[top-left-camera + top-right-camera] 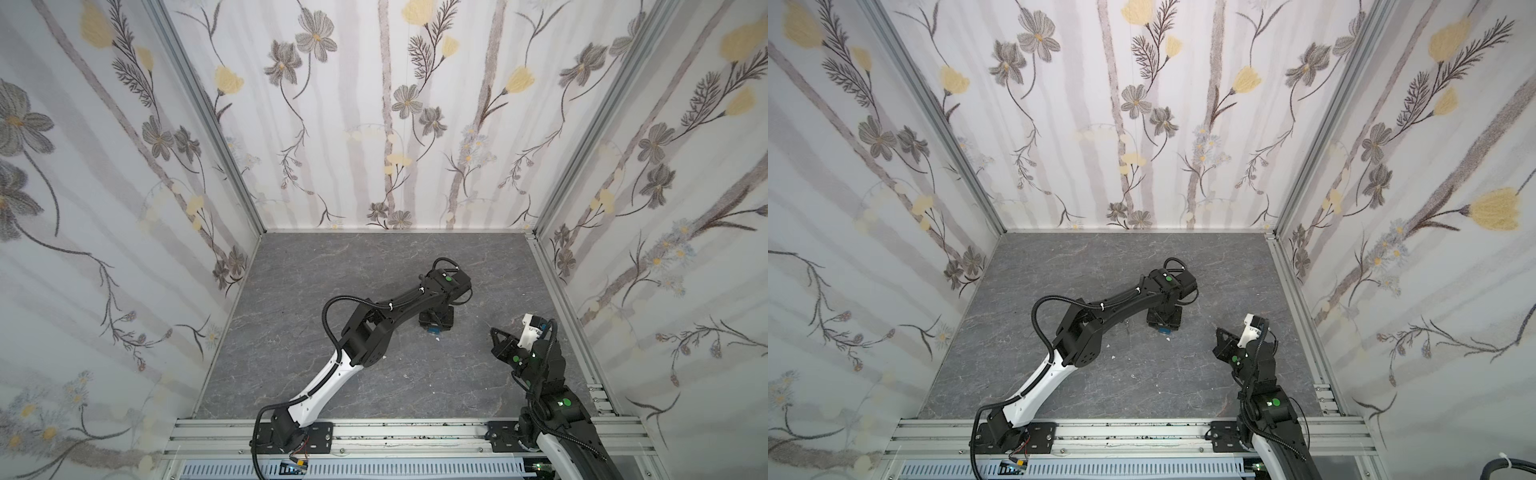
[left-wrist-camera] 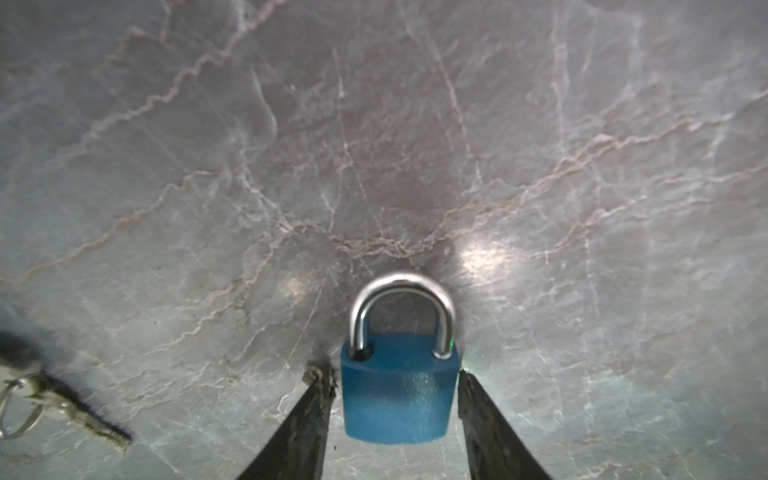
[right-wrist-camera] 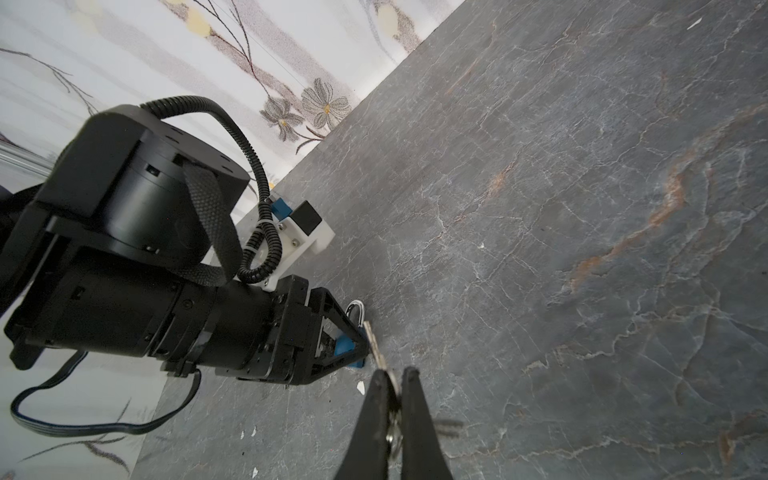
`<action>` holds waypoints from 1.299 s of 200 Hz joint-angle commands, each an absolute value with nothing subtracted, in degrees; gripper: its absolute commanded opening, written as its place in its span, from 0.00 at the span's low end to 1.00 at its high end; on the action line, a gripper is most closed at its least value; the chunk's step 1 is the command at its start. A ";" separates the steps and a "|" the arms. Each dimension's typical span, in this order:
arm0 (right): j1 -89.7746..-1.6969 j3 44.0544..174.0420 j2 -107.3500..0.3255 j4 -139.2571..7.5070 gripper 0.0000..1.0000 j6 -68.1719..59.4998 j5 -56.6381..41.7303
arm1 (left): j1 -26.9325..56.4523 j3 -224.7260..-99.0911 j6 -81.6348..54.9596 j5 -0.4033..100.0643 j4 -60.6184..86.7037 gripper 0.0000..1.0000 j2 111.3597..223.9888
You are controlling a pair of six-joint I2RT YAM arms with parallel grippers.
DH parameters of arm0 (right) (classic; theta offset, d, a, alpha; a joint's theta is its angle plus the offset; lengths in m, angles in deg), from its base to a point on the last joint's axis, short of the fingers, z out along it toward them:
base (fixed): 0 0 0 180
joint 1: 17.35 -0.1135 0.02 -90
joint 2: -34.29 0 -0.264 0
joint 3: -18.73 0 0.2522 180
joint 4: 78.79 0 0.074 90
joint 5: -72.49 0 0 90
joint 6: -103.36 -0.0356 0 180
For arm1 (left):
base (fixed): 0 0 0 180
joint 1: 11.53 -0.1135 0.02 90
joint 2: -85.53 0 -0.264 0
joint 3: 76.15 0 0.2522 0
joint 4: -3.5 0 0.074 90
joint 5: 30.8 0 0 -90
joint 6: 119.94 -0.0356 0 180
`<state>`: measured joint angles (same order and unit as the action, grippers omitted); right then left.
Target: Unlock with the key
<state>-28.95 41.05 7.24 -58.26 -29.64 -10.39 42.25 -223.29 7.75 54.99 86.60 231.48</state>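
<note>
A blue padlock (image 2: pixel 399 395) with a silver shackle rests on the grey marbled table between the fingers of my left gripper (image 2: pixel 392 374). One finger touches its body and a slim gap shows at the other, so the jaws stand open around it. In both top views the padlock (image 1: pixel 434 331) (image 1: pixel 1163 331) peeks out beneath the left gripper (image 1: pixel 434 323) (image 1: pixel 1163 322). To its right my right gripper (image 3: pixel 392 372) (image 1: pixel 493 331) (image 1: pixel 1217 331) is shut on the key (image 3: pixel 374 343), whose blade juts out toward the padlock (image 3: pixel 343 345). The key (image 2: pixel 83 419) and its ring hang apart from the lock.
Floral papered walls (image 1: pixel 374 124) close in the table on three sides. An aluminium rail (image 1: pixel 415 432) with both arm bases runs along the front edge. Small white flecks (image 1: pixel 437 340) lie near the padlock. The left arm (image 1: pixel 374 328) stretches diagonally across the middle of the table.
</note>
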 commanded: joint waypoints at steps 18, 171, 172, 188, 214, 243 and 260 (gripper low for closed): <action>-28.98 41.01 6.44 -61.93 0.00 -30.23 -10.37 | 42.17 -223.21 6.79 56.79 87.80 0.48 232.67; -29.28 40.90 0.53 -68.52 0.00 -27.01 -3.34 | 38.49 -205.71 11.48 54.66 76.12 0.25 220.83; -29.34 40.91 0.36 -68.62 0.00 -26.82 -3.04 | 38.40 -205.33 11.60 54.60 75.83 0.25 220.55; -31.14 41.14 -1.65 -71.75 0.00 -25.54 -0.67 | 37.35 -200.62 13.03 54.43 72.72 0.25 215.65; -35.55 41.50 -3.90 -77.69 0.00 -24.61 0.31 | 35.17 -192.27 16.86 52.59 67.12 0.25 207.93; -40.88 41.46 -8.15 -86.29 0.00 -24.92 0.45 | 33.18 -183.53 22.15 51.38 60.98 0.25 199.86; -43.49 41.83 -11.48 -90.25 0.00 -25.24 -0.73 | 32.46 -180.52 24.68 51.05 58.77 0.25 196.57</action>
